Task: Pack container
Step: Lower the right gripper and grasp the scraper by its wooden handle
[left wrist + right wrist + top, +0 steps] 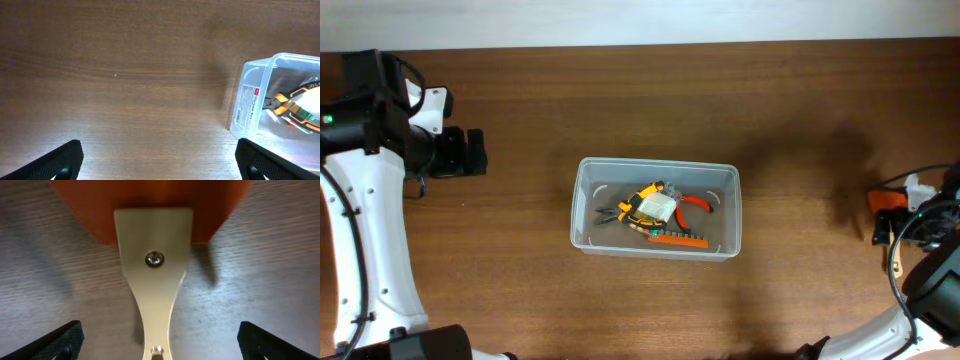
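Observation:
The container (582, 215) is a clear plastic tub in the middle of the table. It holds orange-handled pliers (692, 203), a yellow and black tool (645, 200) and an orange bit strip (677, 240). Its corner shows at the right of the left wrist view (250, 100). My left gripper (160, 160) is open and empty over bare table, left of the tub (478, 152). My right gripper (160, 345) is open at the table's right edge. Its fingers straddle the tan handle of a scraper (152, 295) with an orange blade part (888, 203), without closing on it.
The wooden table (790, 110) runs to a pale wall along the back. Black cables hang by the right arm (930, 215). The left arm's white links (370, 240) run down the left side.

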### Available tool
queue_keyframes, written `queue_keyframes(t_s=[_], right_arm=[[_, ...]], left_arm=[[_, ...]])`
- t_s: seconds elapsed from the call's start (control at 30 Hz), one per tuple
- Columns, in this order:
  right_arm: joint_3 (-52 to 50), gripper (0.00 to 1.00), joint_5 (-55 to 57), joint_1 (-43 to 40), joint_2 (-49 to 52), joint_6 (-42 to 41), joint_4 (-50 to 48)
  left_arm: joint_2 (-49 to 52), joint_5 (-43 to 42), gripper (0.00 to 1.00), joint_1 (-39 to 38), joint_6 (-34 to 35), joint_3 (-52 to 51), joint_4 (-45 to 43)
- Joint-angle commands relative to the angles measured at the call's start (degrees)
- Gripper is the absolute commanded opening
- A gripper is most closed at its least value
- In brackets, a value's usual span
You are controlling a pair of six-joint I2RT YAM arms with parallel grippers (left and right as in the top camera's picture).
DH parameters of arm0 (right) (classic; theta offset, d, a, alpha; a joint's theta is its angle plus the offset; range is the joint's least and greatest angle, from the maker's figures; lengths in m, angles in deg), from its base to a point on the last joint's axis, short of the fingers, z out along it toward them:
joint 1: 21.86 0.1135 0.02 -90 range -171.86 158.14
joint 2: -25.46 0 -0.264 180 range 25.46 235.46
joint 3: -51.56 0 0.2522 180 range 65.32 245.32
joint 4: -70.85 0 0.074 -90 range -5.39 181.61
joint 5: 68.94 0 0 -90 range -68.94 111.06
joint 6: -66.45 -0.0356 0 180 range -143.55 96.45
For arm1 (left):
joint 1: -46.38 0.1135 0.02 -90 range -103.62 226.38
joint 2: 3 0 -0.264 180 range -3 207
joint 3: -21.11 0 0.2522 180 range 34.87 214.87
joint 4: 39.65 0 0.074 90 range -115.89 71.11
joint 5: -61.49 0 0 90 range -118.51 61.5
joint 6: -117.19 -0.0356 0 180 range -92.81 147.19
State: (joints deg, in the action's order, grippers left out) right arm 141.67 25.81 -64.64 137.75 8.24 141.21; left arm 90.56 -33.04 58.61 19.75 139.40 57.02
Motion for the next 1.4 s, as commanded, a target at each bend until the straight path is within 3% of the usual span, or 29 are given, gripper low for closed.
queue_keyframes(t_s=[0.0, 0.93, 1.37], right_arm=[[-2.27, 0.99, -1.53, -0.44, 0.59, 1.27, -1.70], [-6.62, 0.99, -4.15, -0.55, 0.61, 1.25, -7.58], [-6.67, 0.99, -7.19, -6.78, 0.61, 2.60, -7.56]], left_arm=[[0.31, -0.61, 0.99, -0.09, 0.72, 0.61, -0.15], [0.31, -0.61, 0.99, -0.09, 0.72, 0.61, -0.15], [0.31, -0.61, 0.99, -0.09, 0.72, 0.61, -0.15]])
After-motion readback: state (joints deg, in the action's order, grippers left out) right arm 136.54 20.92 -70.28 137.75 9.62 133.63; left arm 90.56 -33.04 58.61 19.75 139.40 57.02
